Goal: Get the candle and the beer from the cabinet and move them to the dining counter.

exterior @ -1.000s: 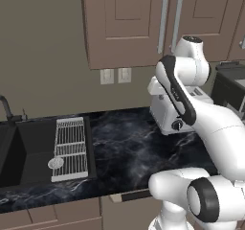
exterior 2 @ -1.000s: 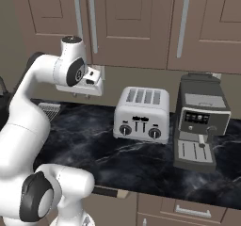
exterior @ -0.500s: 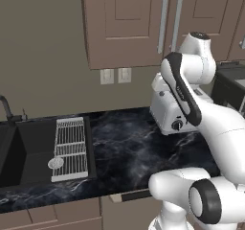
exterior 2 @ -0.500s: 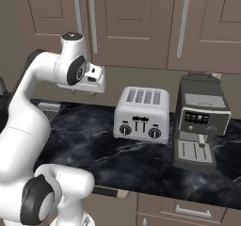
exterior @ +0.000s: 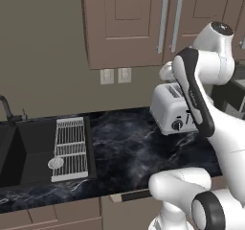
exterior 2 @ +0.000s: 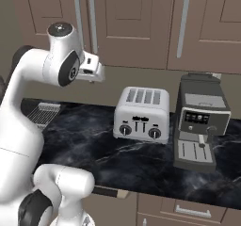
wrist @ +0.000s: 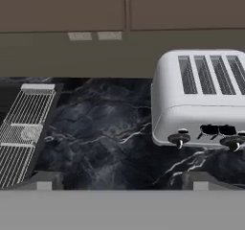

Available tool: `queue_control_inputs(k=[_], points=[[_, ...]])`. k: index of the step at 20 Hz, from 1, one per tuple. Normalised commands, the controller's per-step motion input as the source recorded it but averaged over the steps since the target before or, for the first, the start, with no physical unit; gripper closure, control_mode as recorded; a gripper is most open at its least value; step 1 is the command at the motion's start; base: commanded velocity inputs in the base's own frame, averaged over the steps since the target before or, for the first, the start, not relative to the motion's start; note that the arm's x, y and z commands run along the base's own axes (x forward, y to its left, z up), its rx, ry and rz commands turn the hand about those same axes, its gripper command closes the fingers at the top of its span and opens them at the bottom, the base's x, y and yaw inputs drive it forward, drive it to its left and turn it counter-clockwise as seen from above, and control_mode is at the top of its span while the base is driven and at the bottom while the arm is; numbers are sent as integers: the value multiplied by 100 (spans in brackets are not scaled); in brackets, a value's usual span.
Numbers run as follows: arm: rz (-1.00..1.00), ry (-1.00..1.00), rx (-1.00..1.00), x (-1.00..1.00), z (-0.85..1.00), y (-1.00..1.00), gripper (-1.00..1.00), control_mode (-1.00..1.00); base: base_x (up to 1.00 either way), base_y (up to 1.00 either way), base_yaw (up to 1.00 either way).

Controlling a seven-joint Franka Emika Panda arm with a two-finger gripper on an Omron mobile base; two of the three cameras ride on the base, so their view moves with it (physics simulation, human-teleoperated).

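Note:
The cabinet (exterior: 129,28) (exterior 2: 134,27) hangs above the worktop with its doors shut, and its lower door edges (wrist: 62,6) run along the top of the hand view. Two silver bar handles (exterior 2: 92,22) (exterior: 163,23) flank the door seam. My gripper (exterior 2: 98,73) is raised just below those handles, level with the doors' bottom edge. It points out and down over the worktop. In the hand view its fingertips (wrist: 44,181) stand far apart with nothing between them, so my gripper (wrist: 122,181) is open. The candle and the beer are hidden. The dining counter is out of view.
A silver four-slot toaster (exterior 2: 141,114) (exterior: 172,110) (wrist: 201,99) stands on the black marbled worktop (exterior: 129,147) below the hand. A coffee machine (exterior 2: 200,119) is to its right. A sink (exterior: 19,152) with a wire rack (exterior: 69,145) lies left. Wall outlets (exterior: 116,75) sit under the cabinet.
The arm has risen and swung right, away from the cabinet doors. The gripper has lifted slightly.

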Motion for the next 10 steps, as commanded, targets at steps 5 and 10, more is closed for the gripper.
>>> queue_control_inputs(k=[5, 10], points=[[0, -34, 0, -23, 53, -4, -100, -100, 0, 0, 0], [0, -42, 0, -20, 47, -3, -100, -100, 0, 0, 0]])
